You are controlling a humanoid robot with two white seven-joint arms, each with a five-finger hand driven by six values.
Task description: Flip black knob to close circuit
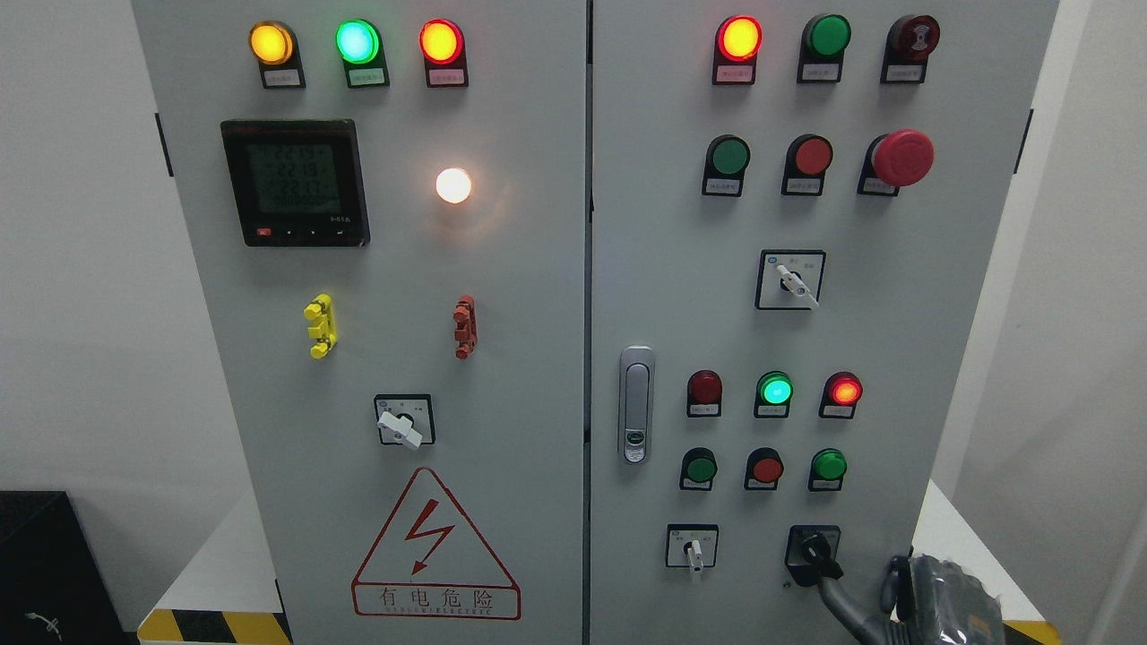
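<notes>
Black knob (pixel 817 554), right of white-handled switch (pixel 693 548): small, rigid, likely stiff detent; pinch lever sides. Right hand (pixel 829 587) finger touched it, grip unclear.

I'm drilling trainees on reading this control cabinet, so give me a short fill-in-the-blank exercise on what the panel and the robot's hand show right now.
1. The right hand has a finger on the ____ knob at the right door's bottom row.
2. The electricity warning triangle is on the ____ door.
3. The digital meter sits directly below the ____ indicator lamp.
4. The red mushroom button is at the ____ end of its row.

Missing words: black; left; yellow; right
</notes>
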